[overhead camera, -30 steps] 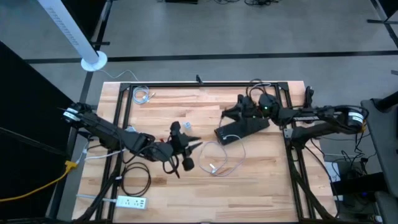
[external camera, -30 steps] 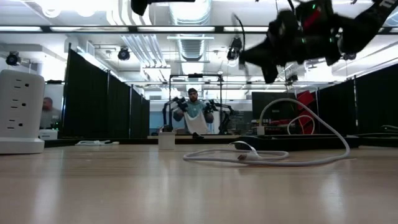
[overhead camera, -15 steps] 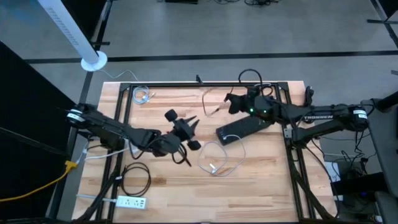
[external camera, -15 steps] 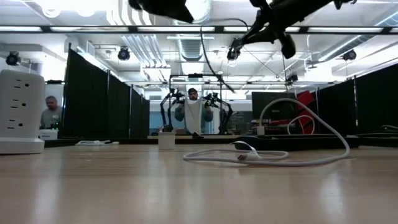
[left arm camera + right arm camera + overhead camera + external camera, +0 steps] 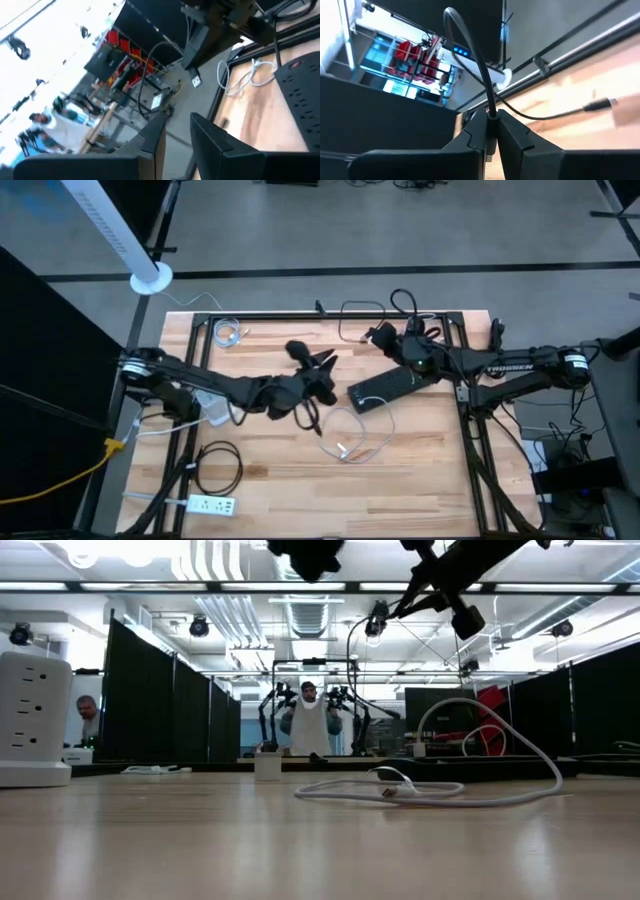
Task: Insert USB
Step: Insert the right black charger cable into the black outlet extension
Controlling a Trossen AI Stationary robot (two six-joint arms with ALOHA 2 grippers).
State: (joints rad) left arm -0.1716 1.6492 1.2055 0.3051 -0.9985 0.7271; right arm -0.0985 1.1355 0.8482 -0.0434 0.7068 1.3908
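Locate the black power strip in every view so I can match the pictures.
High view: black power strip right of centre on the table, lying at a slant.
Low view: likely the dark low bar at far right.
Left wrist view: right edge, on the wood.
Right wrist view: not in it; right gripper pinches a dark cable.
Shared landmark: white cable loop beside the strip.
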